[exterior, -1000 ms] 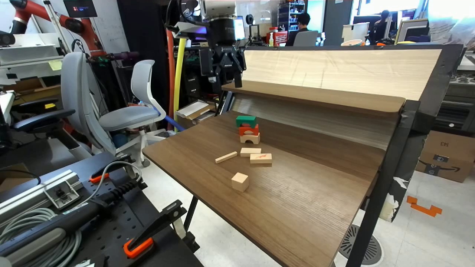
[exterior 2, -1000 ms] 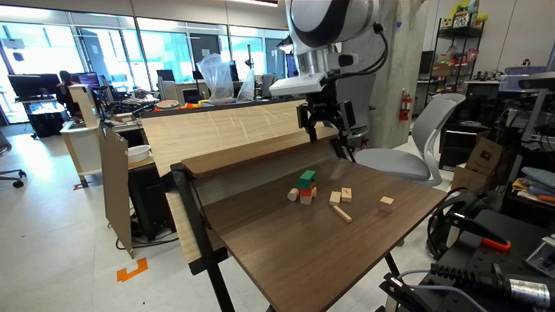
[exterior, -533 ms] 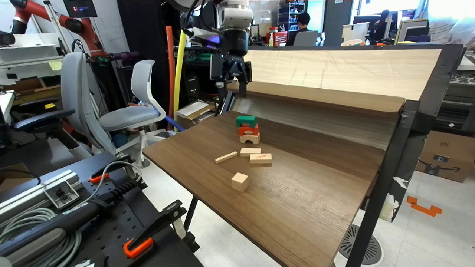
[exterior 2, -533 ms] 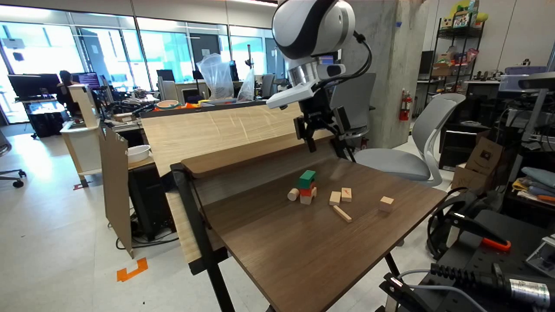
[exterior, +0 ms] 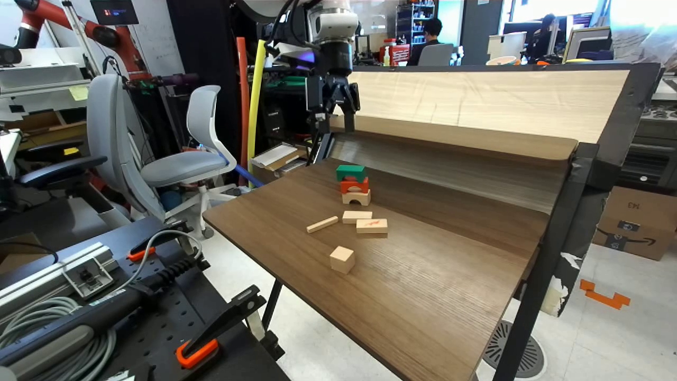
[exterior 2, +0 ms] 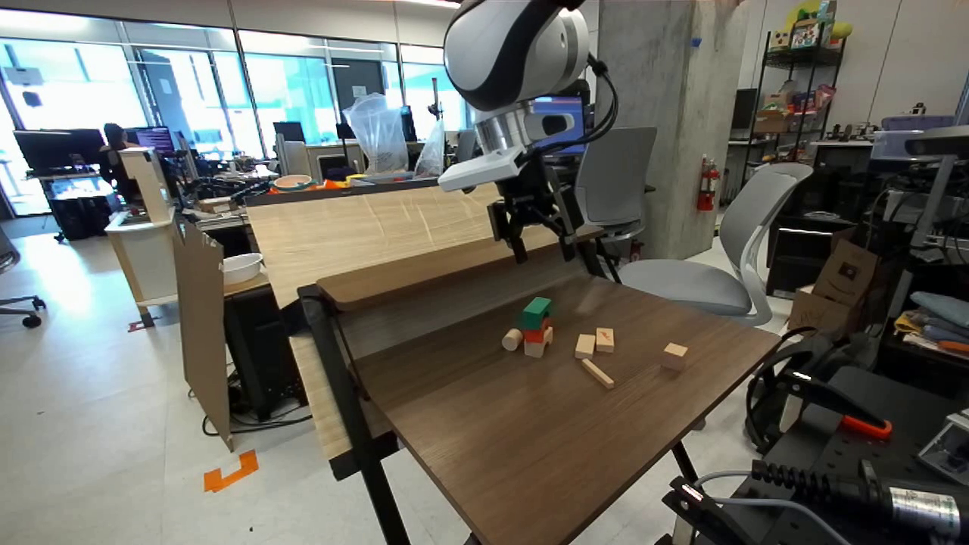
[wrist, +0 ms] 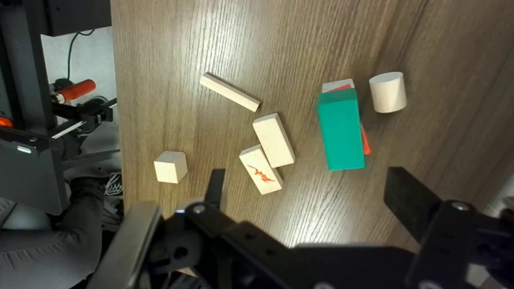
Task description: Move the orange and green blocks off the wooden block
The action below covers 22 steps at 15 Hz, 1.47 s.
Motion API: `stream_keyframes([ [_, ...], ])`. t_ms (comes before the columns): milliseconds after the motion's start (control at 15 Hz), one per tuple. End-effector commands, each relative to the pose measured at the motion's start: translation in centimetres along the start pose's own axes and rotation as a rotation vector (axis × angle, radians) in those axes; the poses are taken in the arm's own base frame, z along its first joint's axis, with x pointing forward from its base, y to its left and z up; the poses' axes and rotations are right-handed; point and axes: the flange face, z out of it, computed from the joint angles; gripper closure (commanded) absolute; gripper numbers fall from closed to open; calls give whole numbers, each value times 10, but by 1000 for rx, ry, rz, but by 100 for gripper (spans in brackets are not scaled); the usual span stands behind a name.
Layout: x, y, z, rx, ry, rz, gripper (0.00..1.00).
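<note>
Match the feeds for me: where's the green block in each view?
In an exterior view: green block just above centre; thin stick to its lower left.
In an exterior view: green block below and right of centre; thin stick to its lower right.
Wrist view: green block right of centre; thin stick to its upper left.
Shared landmark: the thin stick.

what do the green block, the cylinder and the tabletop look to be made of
Green block: likely painted wood; the smooth, even colour shows no grain, so plastic stays possible. Cylinder: apparently bare wood, pale tan and matt, with no paint visible. Tabletop: wood or wood-look laminate, can't tell which; streaky brown grain, with sheen where light glares.
</note>
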Motion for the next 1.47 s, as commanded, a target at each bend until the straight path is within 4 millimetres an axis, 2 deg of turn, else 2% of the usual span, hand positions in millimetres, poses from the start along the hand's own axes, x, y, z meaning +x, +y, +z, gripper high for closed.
stream_keyframes([
  [0,1,0,0,-1,1,2,0],
  [533,5,-18,-17,79,-126,79,0],
  [1000,8,-47,18,208,-122,101,0],
  [1400,18,-50,41,185,-105,113,0],
])
